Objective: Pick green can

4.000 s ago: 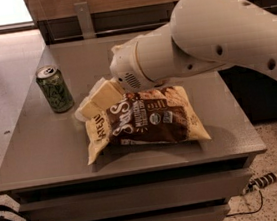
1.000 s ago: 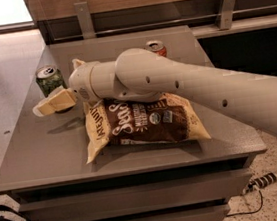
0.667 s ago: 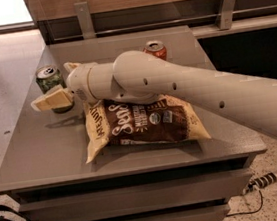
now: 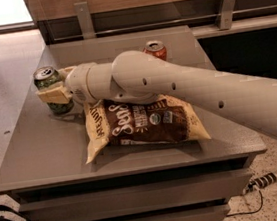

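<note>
The green can (image 4: 47,77), with a silver top, stands upright near the table's left edge. My gripper (image 4: 51,85) reaches in from the right at the can. One cream finger (image 4: 53,95) crosses the can's near side and the other (image 4: 67,70) lies by its far side, so the can stands between them. The jaws look open around the can, and the can rests on the table. My thick white arm (image 4: 175,85) stretches across the table from the right.
A brown and cream snack bag (image 4: 145,124) lies flat mid-table, partly under my arm. An orange-red can (image 4: 155,50) stands behind the arm. The grey table (image 4: 43,154) ends close to the left of the green can. A wall rail runs behind.
My gripper has moved left, from beside the green can to around it. The can, the bag and the orange-red can have stayed put.
</note>
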Controlling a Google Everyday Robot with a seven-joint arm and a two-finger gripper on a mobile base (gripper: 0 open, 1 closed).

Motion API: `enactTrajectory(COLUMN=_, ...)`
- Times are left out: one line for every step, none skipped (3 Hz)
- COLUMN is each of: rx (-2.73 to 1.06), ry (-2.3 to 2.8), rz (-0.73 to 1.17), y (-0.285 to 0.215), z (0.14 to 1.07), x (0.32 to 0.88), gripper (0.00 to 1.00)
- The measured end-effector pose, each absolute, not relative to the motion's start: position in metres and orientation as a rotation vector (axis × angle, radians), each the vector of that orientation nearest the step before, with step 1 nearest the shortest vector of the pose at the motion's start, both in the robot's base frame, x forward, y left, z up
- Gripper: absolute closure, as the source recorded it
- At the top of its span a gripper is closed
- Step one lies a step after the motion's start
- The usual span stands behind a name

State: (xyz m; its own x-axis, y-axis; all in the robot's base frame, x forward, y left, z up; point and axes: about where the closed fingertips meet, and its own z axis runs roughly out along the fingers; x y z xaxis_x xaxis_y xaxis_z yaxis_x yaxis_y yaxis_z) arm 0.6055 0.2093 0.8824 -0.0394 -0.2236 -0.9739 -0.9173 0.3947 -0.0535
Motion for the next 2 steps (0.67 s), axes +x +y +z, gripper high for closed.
enactTrajectory(rx=-1.06, ry=1.532, rz=0.778, y=0.2111, z=0.8829, x=0.6044, gripper=0.88)
enactTrajectory(rx=-1.063, ry=1.53, rz=0.78, y=0.2129, z=0.8833, x=0.6033, gripper=1.0)
